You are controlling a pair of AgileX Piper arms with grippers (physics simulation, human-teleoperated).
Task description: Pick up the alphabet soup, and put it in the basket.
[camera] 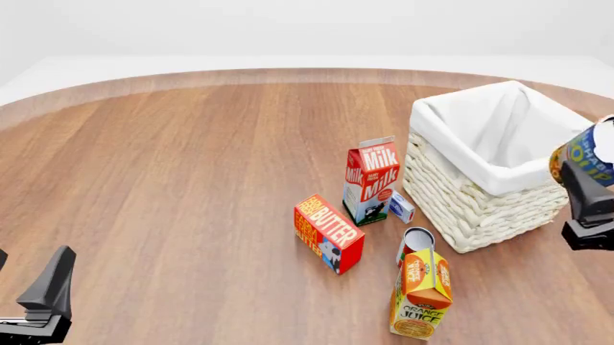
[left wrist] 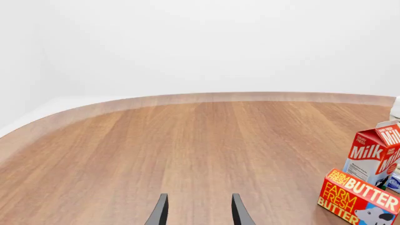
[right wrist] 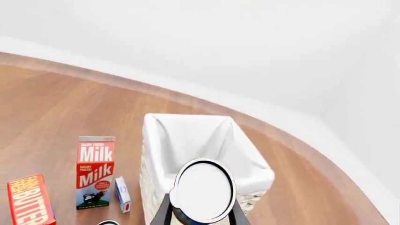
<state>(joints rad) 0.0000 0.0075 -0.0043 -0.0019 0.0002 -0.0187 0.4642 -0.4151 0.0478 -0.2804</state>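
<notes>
The small cylindrical alphabet soup can (camera: 583, 157) with its blue label, yellow-orange band and white round top is off the wooden bench (camera: 192, 180), held up in the right gripper (right wrist: 201, 213) at the right edge of the front view. In the right wrist view the can's white top (right wrist: 203, 191) faces the camera and sits squarely between the two dark fingers (right wrist: 164, 212), one finger pressed to each side of the can, so the right fingers are closed on it. The can is tilted, its top turned toward the camera side rather than straight up.

The large square white woven wicker basket (camera: 459, 192) with white cloth lining folded over its rim stands on the bench just beside and below the can; from the front the can hangs near the basket's right corner, and whether it is over the opening or just outside the rim cannot be told.

The left gripper (left wrist: 198, 211) is low at the bench's near left, well apart from everything, its fingers (left wrist: 159, 212) spread apart with nothing between them.

Left of the basket stand a red and white milk carton (camera: 370, 180), with a small white and blue box (camera: 401, 207) beside it, a red butter box (camera: 328, 233), a red-orange labelled can (camera: 415, 241) and an orange juice carton (camera: 422, 293).
</notes>
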